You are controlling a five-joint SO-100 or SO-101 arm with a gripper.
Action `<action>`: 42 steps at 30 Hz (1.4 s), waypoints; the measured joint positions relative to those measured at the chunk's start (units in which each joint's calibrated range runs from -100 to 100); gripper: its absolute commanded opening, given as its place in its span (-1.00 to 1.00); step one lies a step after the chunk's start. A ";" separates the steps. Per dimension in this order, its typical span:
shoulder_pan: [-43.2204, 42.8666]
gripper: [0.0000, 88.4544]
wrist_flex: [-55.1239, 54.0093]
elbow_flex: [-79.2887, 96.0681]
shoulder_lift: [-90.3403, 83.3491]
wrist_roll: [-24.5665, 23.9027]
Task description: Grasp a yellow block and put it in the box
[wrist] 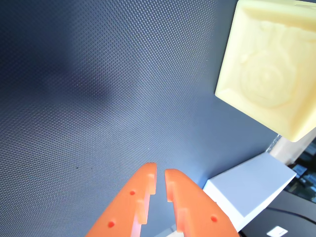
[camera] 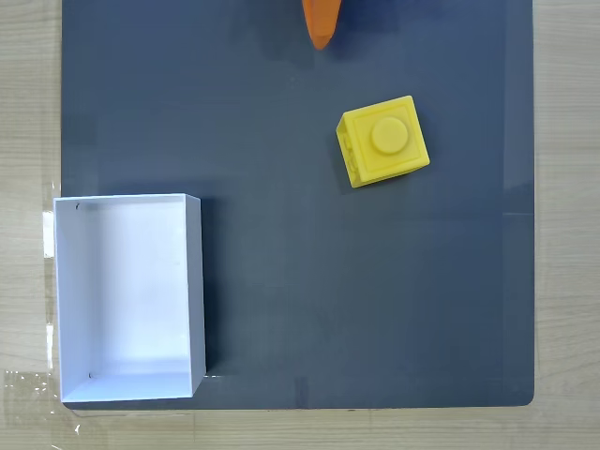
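A dark grey mat [camera: 281, 309] covers the wooden table. On it the yellow block [camera: 382, 142] sits stud up (slightly turned), well apart from the white box [camera: 196, 291]. The orange gripper [wrist: 160, 172], fingertips nearly together, grasps nothing.

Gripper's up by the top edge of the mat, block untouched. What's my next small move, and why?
Probably open the jaws and swing toward the yellow block. The gripper is nearly shut and holds nothing, and in the wrist view the block sits off to its upper right on the mat, not between the fingers.
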 measured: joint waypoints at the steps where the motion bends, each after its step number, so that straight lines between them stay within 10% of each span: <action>1: 0.00 -0.95 0.00 0.00 0.00 0.00; 27: -0.09 -0.94 -8.05 -2.35 5.23 0.32; 34: -0.09 -0.93 -14.28 -23.85 25.03 -0.05; 42: -5.22 -0.93 3.89 -58.08 52.34 0.05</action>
